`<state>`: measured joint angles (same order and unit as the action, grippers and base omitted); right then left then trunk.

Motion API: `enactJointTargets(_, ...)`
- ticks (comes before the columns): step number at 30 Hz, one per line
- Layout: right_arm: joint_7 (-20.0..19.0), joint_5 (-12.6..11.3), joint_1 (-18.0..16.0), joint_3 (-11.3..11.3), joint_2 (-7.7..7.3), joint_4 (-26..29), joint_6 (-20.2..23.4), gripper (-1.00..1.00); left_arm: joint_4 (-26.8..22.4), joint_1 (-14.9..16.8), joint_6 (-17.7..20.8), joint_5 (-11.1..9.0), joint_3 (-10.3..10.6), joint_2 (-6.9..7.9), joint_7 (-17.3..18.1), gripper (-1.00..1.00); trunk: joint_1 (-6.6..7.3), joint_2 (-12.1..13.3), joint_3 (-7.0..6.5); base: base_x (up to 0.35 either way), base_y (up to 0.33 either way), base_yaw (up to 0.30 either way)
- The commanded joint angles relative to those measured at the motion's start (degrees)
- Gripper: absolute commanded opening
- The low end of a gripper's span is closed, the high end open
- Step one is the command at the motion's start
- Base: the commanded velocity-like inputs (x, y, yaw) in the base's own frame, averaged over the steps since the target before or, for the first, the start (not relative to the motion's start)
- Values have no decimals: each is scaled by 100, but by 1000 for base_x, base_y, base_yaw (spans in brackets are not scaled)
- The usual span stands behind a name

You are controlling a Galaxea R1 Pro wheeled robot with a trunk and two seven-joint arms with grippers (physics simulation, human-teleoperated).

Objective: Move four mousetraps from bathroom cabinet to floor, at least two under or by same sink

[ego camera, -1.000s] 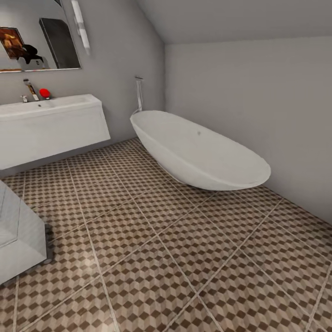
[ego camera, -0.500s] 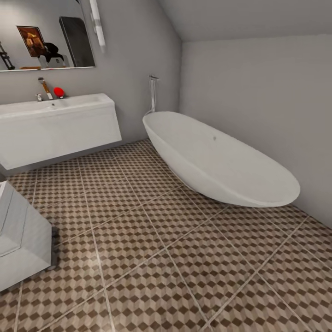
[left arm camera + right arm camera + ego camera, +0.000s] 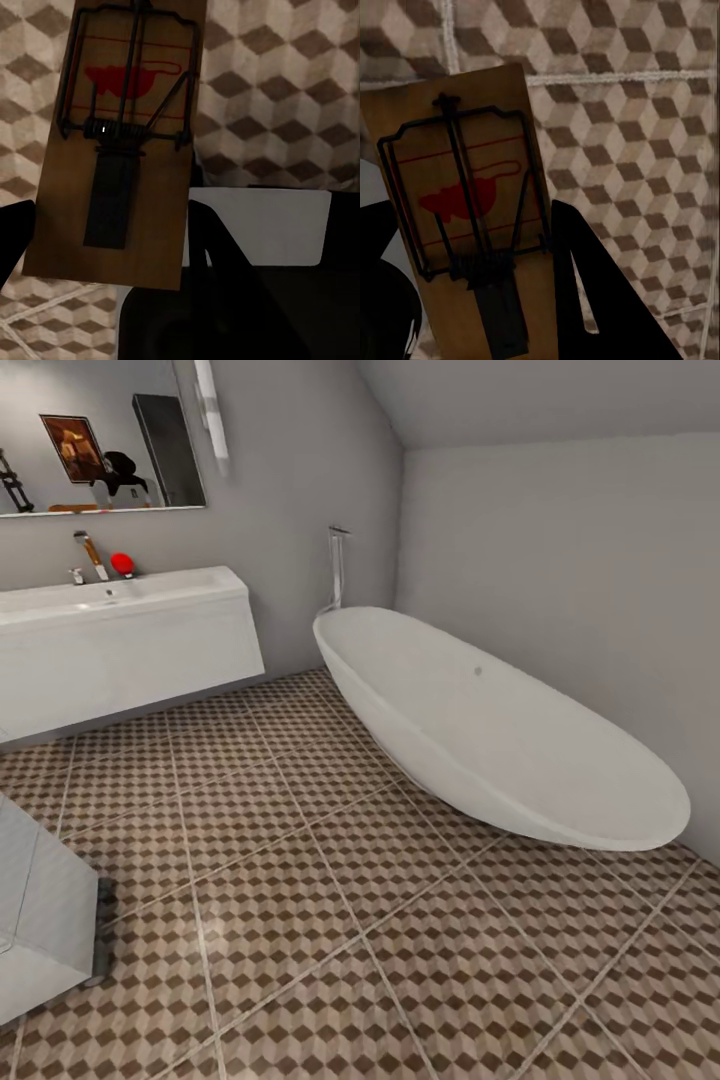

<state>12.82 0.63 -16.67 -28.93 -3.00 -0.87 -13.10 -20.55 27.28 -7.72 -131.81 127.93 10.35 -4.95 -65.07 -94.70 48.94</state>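
From the head camera I see the bathroom floor [image 3: 300, 880], cube-patterned tiles with pale grout, running from the sink [image 3: 120, 595] along the wall ahead on my left to the white oval bathtub [image 3: 500, 730] on the right. A chrome tap [image 3: 88, 555] and a small red object [image 3: 122, 564] stand on the basin's back edge, below a mirror [image 3: 95, 435]. A white boxy unit [image 3: 40, 920] sits at the lower left edge.

In the left wrist view, my left gripper [image 3: 105, 225] has its two dark fingers closed on the long edges of a mousetrap [image 3: 124, 142]. The plate's long axis runs along the fingers; the red-spot end with the wire bar points away from the wrist, the dark flat tab end toward it. The tiled floor lies behind it, well apart.

In the right wrist view, my right gripper [image 3: 472, 247] pinches a second mousetrap [image 3: 472, 210] between its fingers. Its long axis also follows the fingers, slightly tilted, with the spring and dark tab nearest the wrist and the wire loop end pointing outward. Floor tiles lie behind it, not touching
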Motion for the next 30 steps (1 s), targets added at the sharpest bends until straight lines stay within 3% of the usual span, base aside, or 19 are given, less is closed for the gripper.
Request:
enactJointTargets(1,18,-10,-3,-16,1,-9,-26,-100,-28,13,-46,-20,48,2,-32,-100,-3,-2,7,335,0,232)
enactJointTargets(30,28,-10,-2,-16,1,-9,-26,-100,-28,11,-46,-20,48,2,-32,-100,-3,-2,95,335,0,267)
